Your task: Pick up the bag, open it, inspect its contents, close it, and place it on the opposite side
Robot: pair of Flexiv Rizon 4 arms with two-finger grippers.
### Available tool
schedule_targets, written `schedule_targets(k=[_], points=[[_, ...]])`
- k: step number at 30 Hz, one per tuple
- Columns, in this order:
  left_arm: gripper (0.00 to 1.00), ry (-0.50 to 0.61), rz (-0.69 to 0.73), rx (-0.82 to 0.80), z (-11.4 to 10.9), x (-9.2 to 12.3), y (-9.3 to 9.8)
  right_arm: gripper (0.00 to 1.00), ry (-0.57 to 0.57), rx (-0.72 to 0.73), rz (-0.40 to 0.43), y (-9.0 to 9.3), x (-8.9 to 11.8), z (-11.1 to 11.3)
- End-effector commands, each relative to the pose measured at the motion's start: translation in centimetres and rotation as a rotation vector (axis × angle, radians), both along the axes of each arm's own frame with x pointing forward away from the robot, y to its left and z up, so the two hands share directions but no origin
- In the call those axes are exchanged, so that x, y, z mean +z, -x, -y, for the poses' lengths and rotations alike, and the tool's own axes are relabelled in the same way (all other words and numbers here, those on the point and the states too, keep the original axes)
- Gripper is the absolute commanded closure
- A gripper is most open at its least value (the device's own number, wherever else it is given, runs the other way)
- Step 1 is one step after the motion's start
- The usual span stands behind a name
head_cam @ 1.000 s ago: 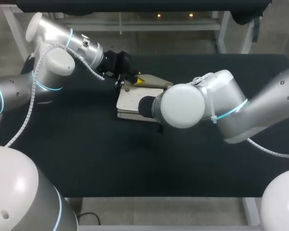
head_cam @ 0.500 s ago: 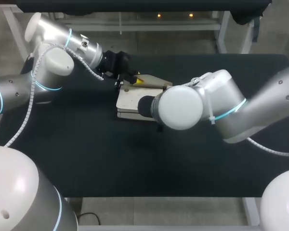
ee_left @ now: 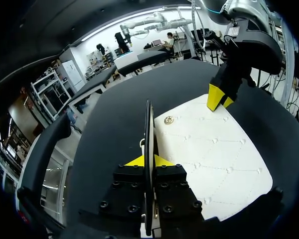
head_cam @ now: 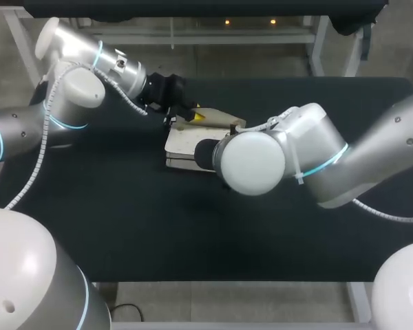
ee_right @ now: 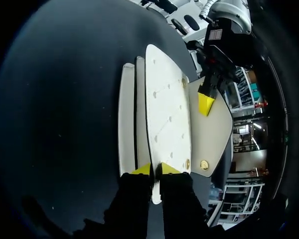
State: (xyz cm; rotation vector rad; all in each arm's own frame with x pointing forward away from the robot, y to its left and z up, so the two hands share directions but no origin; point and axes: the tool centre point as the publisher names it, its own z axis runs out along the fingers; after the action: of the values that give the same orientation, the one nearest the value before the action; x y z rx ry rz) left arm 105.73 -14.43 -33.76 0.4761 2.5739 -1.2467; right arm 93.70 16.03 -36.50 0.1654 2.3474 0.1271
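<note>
Worktop (head_cam: 124, 227): black, carrying the bag.
Right arm (head_cam: 316, 158): comes in from the bag's right, its wrist hanging over the bag's right end.
Left arm (head_cam: 76, 89): comes in from the bag's far left.
Bag (head_cam: 186, 141): white, quilted, lying flat around the middle of the worktop.
Flap (ee_right: 214, 134): beige lining, lifted off the bag's far edge.
Left gripper (ee_left: 148, 162): fingers narrow, pinching the flap's edge from both sides.
Right gripper (ee_right: 155, 169): fingers narrow, clamping the rim of the bag's white panel.
Gold stud (ee_left: 168, 120): on the bag's top, near the flap.
</note>
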Motion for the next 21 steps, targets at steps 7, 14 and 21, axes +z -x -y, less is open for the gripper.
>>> schedule_targets(k=[7,14,21], points=[[1.00,0.014,0.049,-0.008,-0.4,0.6,0.7,1.00,0.011,-0.012,0.010,0.1,-0.2,-0.1],[1.00,0.047,0.174,-0.023,-0.6,0.3,2.3,1.00,0.011,-0.012,0.010,0.1,-0.2,-0.1],[1.00,0.045,0.284,-0.035,-0.8,-0.6,3.8,1.00,0.011,-0.012,0.010,0.1,-0.2,-0.1]])
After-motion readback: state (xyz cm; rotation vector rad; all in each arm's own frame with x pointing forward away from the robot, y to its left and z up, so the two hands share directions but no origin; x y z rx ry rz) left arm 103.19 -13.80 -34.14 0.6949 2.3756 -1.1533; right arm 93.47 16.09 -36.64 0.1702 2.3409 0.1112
